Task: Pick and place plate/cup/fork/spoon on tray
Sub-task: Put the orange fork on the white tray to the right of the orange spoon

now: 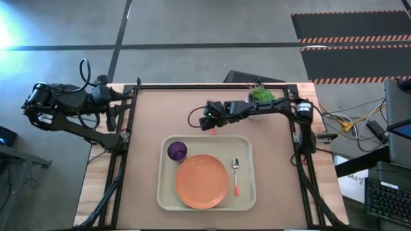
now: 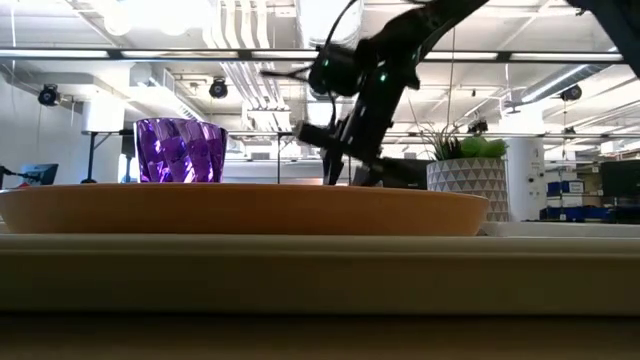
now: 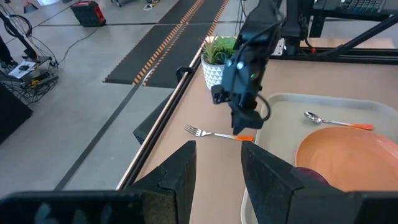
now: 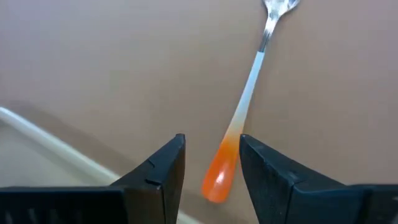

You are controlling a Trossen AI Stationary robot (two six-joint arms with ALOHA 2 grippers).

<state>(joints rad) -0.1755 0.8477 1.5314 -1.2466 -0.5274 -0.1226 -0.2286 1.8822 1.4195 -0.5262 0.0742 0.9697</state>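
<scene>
The fork (image 4: pixel 249 93) lies flat on the brown table just beyond the tray's far rim, and it also shows in the left wrist view (image 3: pixel 208 133). My right gripper (image 4: pixel 212 146) is open and points down over the fork; its fingers stand on either side of the orange handle end (image 4: pixel 221 171) without touching it. The cream tray (image 1: pixel 247 144) holds the orange plate (image 1: pixel 202 181), the purple cup (image 1: pixel 177 151) and the spoon (image 1: pixel 236 176). My left gripper (image 3: pixel 217 168) is open and empty, and waits at the table's far left (image 1: pixel 119 102).
A white pot with a green plant (image 1: pixel 260 97) stands at the table's far edge, close beside my right arm. Bare brown table lies left of the fork and on both sides of the tray. Black frame rails (image 1: pixel 125 138) run along the table's left and right edges.
</scene>
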